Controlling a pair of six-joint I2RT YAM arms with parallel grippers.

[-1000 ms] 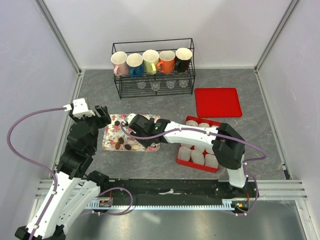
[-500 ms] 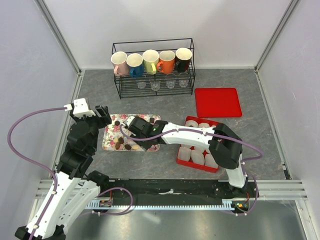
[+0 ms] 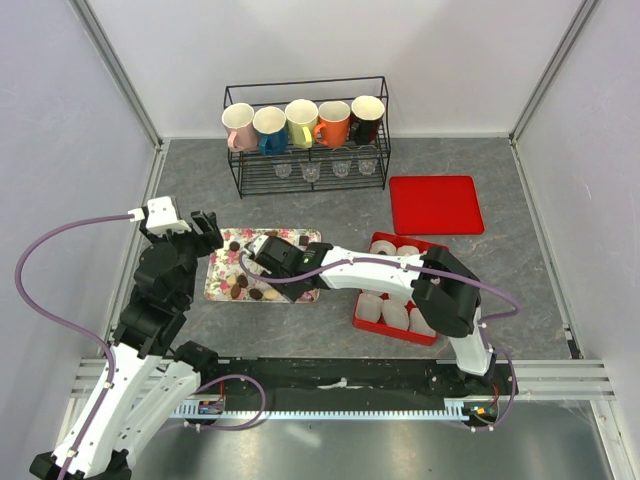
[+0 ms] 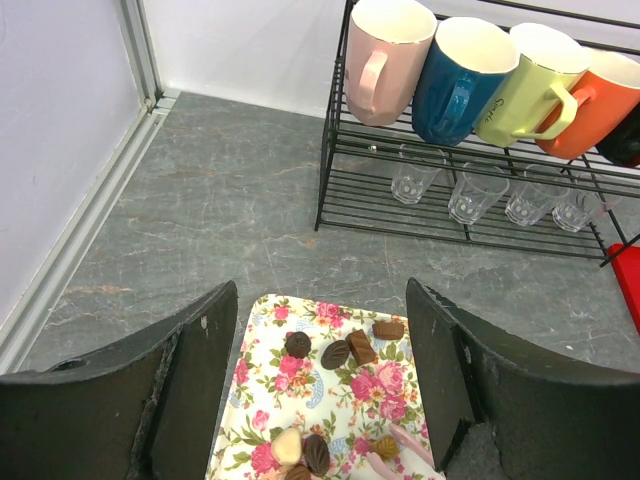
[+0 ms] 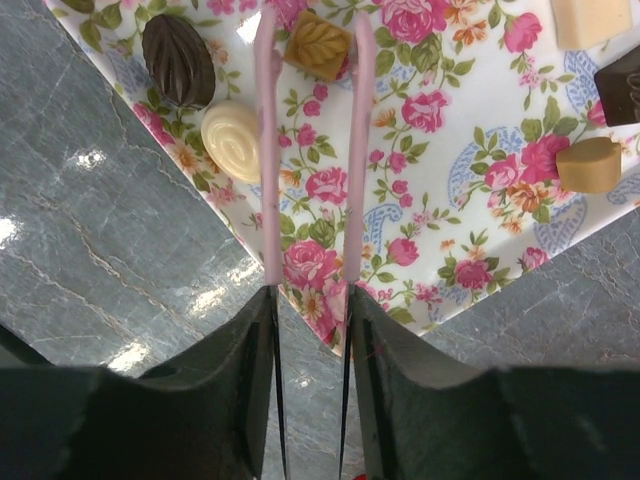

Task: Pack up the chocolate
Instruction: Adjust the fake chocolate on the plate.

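**Chocolate on the flowered tray, right fingers set about a tan piece**

Over on the left, the left fingers (image 4: pixel 190 380) stand wide apart with nothing between them. They hang above the far left end of the flowered tray (image 4: pixel 265 390). That tray lies flat on the grey table (image 3: pixel 330 200). The chocolate (image 4: pixel 336 353) is scattered over it, with a dark cluster near the far end and more pieces toward the near end.

The right arm stretches in from the right. The right fingers (image 5: pixel 265 150), tipped with long pink strips, stand a narrow gap apart. A tan leaf-stamped piece (image 5: pixel 318 45) lies between them on the tray, but I cannot tell whether they pinch it or only flank it. Just beside one strip sit a cream round piece (image 5: pixel 232 140) and a dark ribbed oval (image 5: pixel 178 60).

Behind the tray, by the back wall, a black wire rack (image 3: pixel 256 182) carries a row of coloured mugs (image 3: pixel 302 122) above small glasses (image 3: pixel 311 172). Further right, a red box (image 3: pixel 392 334) holds white paper cups (image 3: pixel 395 315). A flat red lid (image 3: pixel 436 204) lies beyond the box, apart from it.
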